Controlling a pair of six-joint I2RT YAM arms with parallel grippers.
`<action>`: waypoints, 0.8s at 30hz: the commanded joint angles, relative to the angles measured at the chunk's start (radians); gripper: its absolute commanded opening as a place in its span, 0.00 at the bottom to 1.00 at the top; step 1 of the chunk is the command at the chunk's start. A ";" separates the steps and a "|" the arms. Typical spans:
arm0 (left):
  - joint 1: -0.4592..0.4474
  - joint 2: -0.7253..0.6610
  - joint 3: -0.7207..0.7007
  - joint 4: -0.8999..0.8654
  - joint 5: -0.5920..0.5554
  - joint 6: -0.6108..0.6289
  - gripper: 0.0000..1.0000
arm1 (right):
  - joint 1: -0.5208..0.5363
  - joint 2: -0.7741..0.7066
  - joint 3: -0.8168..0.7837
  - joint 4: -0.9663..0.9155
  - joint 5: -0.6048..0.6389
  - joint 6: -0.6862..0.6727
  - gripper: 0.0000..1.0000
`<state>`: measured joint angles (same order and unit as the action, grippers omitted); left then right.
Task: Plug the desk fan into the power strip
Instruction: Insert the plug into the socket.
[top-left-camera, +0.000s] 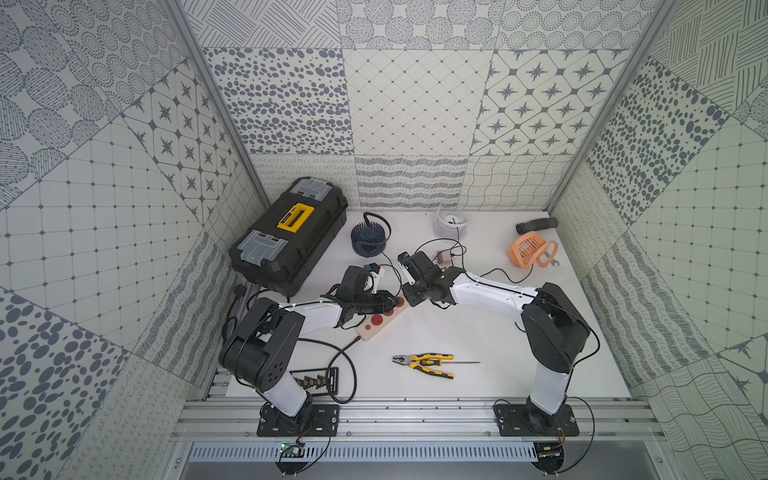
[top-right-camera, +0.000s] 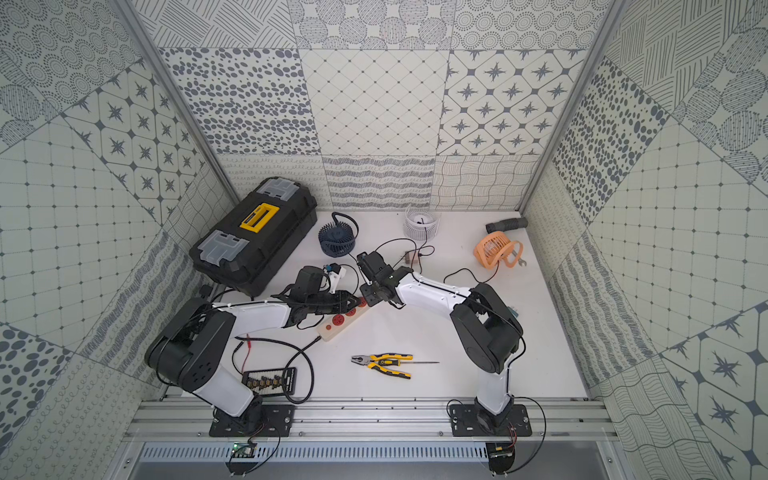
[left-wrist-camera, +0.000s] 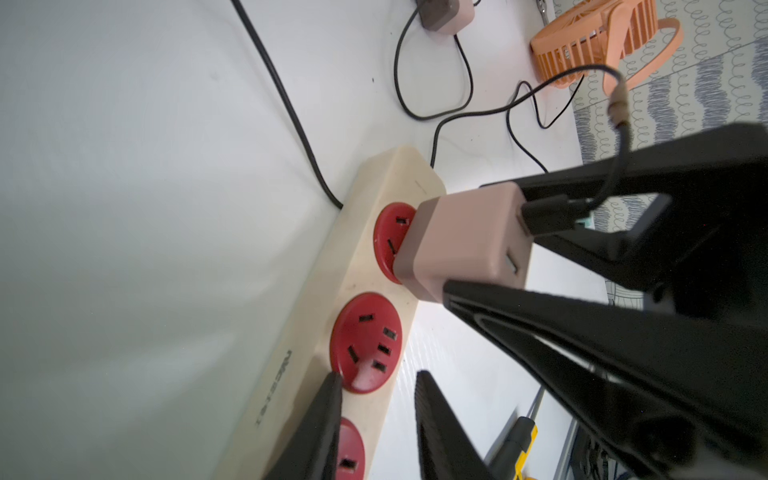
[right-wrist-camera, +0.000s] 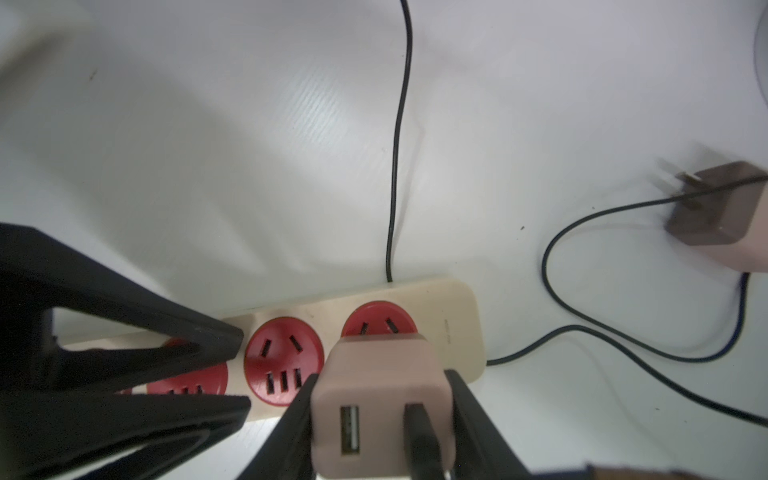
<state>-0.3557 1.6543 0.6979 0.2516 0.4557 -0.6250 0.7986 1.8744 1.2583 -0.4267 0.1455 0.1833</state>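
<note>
On the white table's (top-left-camera: 478, 332) middle lay the power strip (top-left-camera: 376, 325), the right gripper (right-wrist-camera: 381, 378) clamping a pink USB charger (left-wrist-camera: 465, 245) at its end socket, the left gripper's (left-wrist-camera: 376, 386) slightly parted fingers (left-wrist-camera: 324, 415) over it.

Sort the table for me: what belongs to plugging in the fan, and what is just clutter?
Job: power strip; pink adapter at its end socket; right gripper holding it; left gripper on the strip; blue fan, seemingly the adapter's.
Clutter: toolbox; pliers; orange fan; white fan; second adapter; black tube.
</note>
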 joint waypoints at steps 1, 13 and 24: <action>0.006 0.012 -0.001 -0.094 -0.017 0.035 0.32 | 0.012 0.183 -0.151 -0.310 -0.004 0.143 0.00; 0.018 0.013 -0.006 -0.085 -0.012 0.029 0.32 | 0.093 0.170 -0.229 -0.327 0.024 0.246 0.00; 0.026 0.005 -0.022 -0.072 -0.002 0.025 0.32 | 0.091 0.175 -0.246 -0.321 -0.008 0.311 0.00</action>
<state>-0.3359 1.6634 0.6926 0.2668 0.4820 -0.6205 0.8707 1.8885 1.1870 -0.3298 0.2913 0.3454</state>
